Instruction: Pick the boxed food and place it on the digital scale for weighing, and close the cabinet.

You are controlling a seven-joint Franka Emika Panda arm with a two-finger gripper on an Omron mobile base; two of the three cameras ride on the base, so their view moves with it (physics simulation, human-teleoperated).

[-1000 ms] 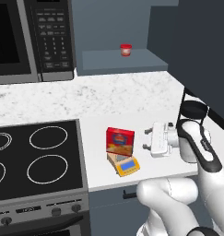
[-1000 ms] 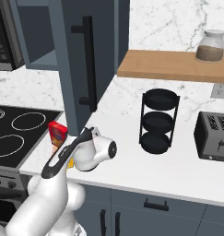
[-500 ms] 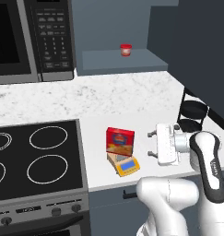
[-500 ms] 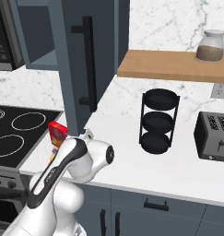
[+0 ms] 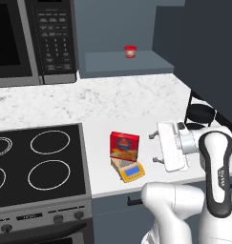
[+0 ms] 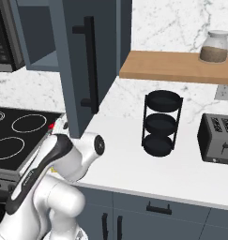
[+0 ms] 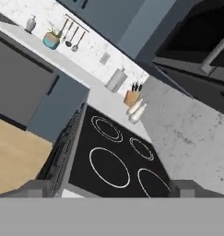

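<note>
Jaws stand wide apart with nothing between them; we see the gripper (image 5: 154, 147) lying sideways over the counter (image 5: 136, 100), its fingers (image 5: 152, 137) pointing toward 9 o'clock in the left base view. Just off the fingertips, at 9 o'clock from them, stands the box (image 5: 124, 146), upright, its long axis vertical, red front facing us. It sits on the scale (image 5: 129, 169), whose blue display points toward 5 o'clock, near the counter's front edge. At 9 o'clock of the scale lies the stove (image 5: 36, 167), its rim close beside the scale. From the hand view we look across the stove (image 7: 118, 161) burners, both finger tips low at the corners.

Cabinet (image 5: 127, 28) at 12 o'clock is open; a red cup (image 5: 130, 51) stands alone on its lower shelf. In the right base view its door (image 6: 89, 61) swings out over the counter, black handle vertical, just above the arm's wrist. Microwave (image 5: 26, 40) hangs at 10 o'clock. Open counter stretches between the box and the back wall. A black tiered rack (image 6: 161, 123) and a toaster (image 6: 218, 138) stand well apart toward 3 o'clock.
</note>
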